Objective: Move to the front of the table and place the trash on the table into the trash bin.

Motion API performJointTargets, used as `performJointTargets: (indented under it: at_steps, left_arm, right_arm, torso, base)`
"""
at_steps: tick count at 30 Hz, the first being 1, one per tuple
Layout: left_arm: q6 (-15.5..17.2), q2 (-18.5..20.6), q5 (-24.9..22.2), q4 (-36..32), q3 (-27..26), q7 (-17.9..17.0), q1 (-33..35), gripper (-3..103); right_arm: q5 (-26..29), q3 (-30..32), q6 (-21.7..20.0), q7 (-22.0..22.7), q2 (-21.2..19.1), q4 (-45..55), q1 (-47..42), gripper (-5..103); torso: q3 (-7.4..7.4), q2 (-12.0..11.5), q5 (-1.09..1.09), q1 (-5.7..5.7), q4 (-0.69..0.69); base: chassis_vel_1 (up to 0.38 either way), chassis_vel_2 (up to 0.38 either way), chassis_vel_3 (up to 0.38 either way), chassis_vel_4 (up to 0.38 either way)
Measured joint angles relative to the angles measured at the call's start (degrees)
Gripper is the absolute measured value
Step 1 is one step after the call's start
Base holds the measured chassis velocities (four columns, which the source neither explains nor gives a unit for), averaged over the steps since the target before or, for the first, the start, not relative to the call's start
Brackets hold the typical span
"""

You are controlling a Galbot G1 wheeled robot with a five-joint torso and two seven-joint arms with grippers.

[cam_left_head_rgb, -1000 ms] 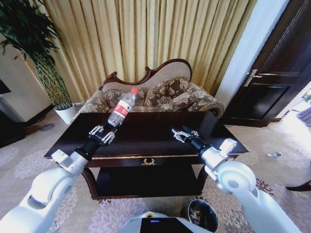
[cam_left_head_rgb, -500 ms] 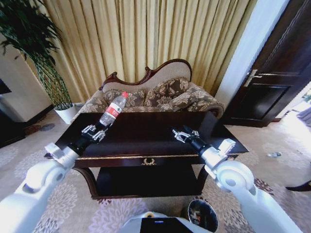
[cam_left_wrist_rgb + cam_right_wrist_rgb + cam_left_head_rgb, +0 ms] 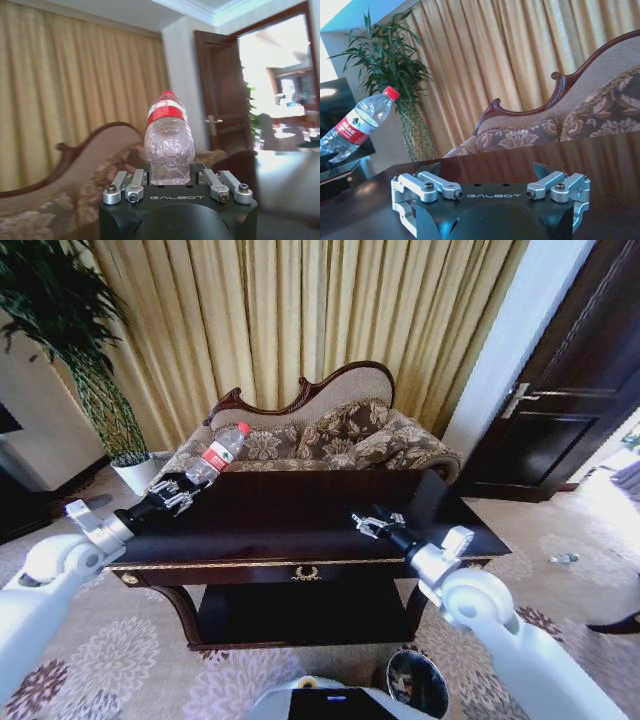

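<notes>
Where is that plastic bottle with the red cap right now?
In the head view the bottle is held up in the left gripper, tilted, above the left end of the table, in front of the sofa.

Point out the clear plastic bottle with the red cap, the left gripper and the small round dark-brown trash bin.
clear plastic bottle (image 3: 216,457), head view, red label.
left gripper (image 3: 176,491), head view, between fingertips.
trash bin (image 3: 417,683), head view, shiny inside.

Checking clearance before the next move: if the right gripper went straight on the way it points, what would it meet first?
The right gripper points low across the table; nothing stands on the tabletop in its line. Past the far edge, the sofa likely comes first, though depth is unclear.
</notes>
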Motion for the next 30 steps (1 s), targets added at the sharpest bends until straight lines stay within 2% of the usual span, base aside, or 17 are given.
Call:
performJointTargets:
  at_steps: [2,6,8,9,10,11,12,14,15,17,23,30]
  left_arm:
    - [-0.28,0.60,0.00,-0.77,1.38,2.31,-0.17,40]
    - [-0.82,0.81,0.55,-2.57,3.04,4.55,-0.29,40]
    - [-1.52,0.76,2.02,-4.56,4.99,6.24,-1.08,40]
    - [-1.66,0.63,2.44,-5.37,5.91,6.39,-1.51,40]
    - [-1.66,0.63,2.44,-5.37,5.91,6.39,-1.51,40]
    - [-1.75,0.51,2.73,-6.05,6.80,6.48,-1.92,40]
    - [-1.75,0.51,2.73,-6.05,6.80,6.48,-1.92,40]
    - [-1.76,-0.02,2.99,-7.04,8.69,6.20,-2.90,40]
    - [-1.76,-0.02,2.99,-7.04,8.69,6.20,-2.90,40]
    - [-1.77,-0.68,3.19,-7.26,9.86,5.84,-3.66,40]
    - [-1.80,-1.48,3.68,-8.01,10.77,5.62,-4.51,40]
    - [-1.82,-2.65,4.60,-8.70,11.40,5.51,-4.90,40]
  right_arm:
    - [0.11,-2.93,0.02,1.14,-0.12,-1.09,3.17,100]
    - [1.29,-4.74,0.02,2.68,-0.12,-1.86,5.61,100]
    - [6.73,-5.35,-0.01,5.00,-0.38,-1.92,7.90,100]
    - [11.66,-5.36,-0.03,6.34,-1.19,-1.43,8.68,100]
    - [11.66,-5.36,-0.03,6.34,-1.19,-1.43,8.68,100]
    - [16.95,-5.20,-0.06,7.56,-2.59,-0.85,9.22,100]
    - [16.95,-5.20,-0.06,7.56,-2.59,-0.85,9.22,100]
    - [24.62,-4.35,-0.10,8.19,-5.69,-0.65,10.03,100]
    - [24.62,-4.35,-0.10,8.19,-5.69,-0.65,10.03,100]
    - [28.31,-4.18,-0.07,8.62,-6.45,-0.99,11.20,100]
    - [32.17,-5.84,0.30,10.56,-4.66,0.32,12.74,100]
    - [33.38,-6.38,0.36,9.14,-3.65,1.96,12.31,100]
  torso:
    - [0.00,0.00,0.00,0.00,0.01]
    - [0.00,0.00,0.00,0.00,0.00]
    - [0.00,0.00,0.02,0.00,-0.01]
    - [0.00,0.00,0.03,0.00,-0.01]
    - [0.00,0.00,0.03,0.00,-0.01]
    - [0.00,0.00,0.01,0.00,-0.01]
    - [0.00,0.00,0.01,0.00,-0.01]
    - [0.00,0.00,0.00,0.00,-0.02]
    - [0.00,0.00,0.00,0.00,-0.02]
    - [0.00,0.00,0.01,0.00,-0.02]
    - [0.00,0.00,0.01,0.00,0.00]
    - [-0.01,0.00,0.01,0.00,-0.01]
  base:
    - [0.000,0.000,0.000,0.000]
    - [0.000,0.000,0.000,0.000]
    - [0.000,0.000,0.000,0.000]
    - [0.000,0.000,0.000,0.000]
    - [0.000,0.000,0.000,0.000]
    - [0.000,0.000,0.000,0.000]
    - [0.000,0.000,0.000,0.000]
    - [0.000,0.000,0.000,0.000]
    - [0.000,0.000,0.000,0.000]
    - [0.000,0.000,0.000,0.000]
    - [0.000,0.000,0.000,0.000]
    - [0.000,0.000,0.000,0.000]
